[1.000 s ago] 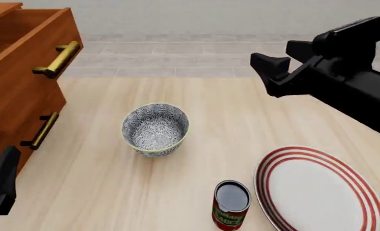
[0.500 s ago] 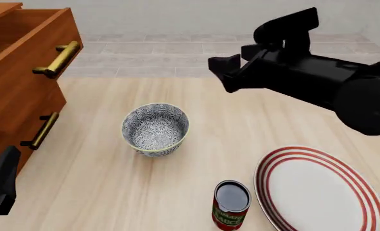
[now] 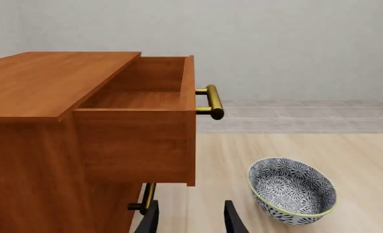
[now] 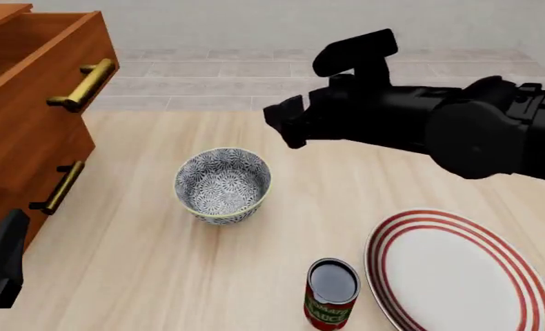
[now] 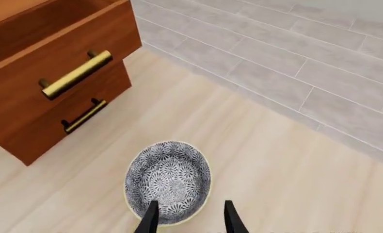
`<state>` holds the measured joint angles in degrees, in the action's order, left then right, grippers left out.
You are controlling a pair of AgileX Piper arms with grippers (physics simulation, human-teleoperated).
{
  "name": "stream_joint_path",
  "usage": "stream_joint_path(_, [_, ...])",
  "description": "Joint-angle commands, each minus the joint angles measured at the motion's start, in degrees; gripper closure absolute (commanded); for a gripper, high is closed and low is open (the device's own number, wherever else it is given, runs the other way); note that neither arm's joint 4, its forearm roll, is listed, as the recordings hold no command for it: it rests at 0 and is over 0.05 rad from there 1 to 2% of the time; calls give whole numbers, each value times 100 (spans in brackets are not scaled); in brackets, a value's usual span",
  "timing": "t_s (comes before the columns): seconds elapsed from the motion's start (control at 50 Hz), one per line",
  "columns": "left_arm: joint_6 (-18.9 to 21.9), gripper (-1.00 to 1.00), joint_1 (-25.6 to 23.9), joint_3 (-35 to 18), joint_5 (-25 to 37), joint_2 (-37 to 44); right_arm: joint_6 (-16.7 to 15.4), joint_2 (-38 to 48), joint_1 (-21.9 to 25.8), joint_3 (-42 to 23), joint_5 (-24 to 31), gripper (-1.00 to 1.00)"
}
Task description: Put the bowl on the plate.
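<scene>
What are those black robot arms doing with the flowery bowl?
The right arm's tool has swung in over the table and now hangs open above the round blue-grey and white flowery ceramic bowl, not touching it yet. The bowl sits empty on the pale wooden table. The big flat white plate with red rings, where the bowl should go, waits near the red can. The left arm's tool rests open by the brown wooden drawer cabinet.

right pincer [image 5: 187,218] hovers with jaws apart; left pincer [image 3: 190,219] likewise.
</scene>
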<state>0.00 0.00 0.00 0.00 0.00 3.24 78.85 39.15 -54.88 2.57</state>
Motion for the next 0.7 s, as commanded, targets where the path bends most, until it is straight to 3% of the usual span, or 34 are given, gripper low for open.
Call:
stream_joint_path(0.02, [0, -100, 0, 0, 0, 0, 59, 382, 116, -273, 286, -100])
stream_joint_path(0.18, [0, -100, 0, 0, 0, 0, 47, 643, 137, -531, 469, -100])
stream_joint_path(0.22, [0, -100, 0, 0, 0, 0, 284, 822, 112, -664, 592, -100])
stream_joint_path(0.48, [0, -100, 0, 0, 0, 0, 17, 1410, -191, -1156, 892, -100])
stream_joint_path(0.7, [0, -100, 0, 0, 0, 0, 94, 1842, -224, -1386, 964, -100])
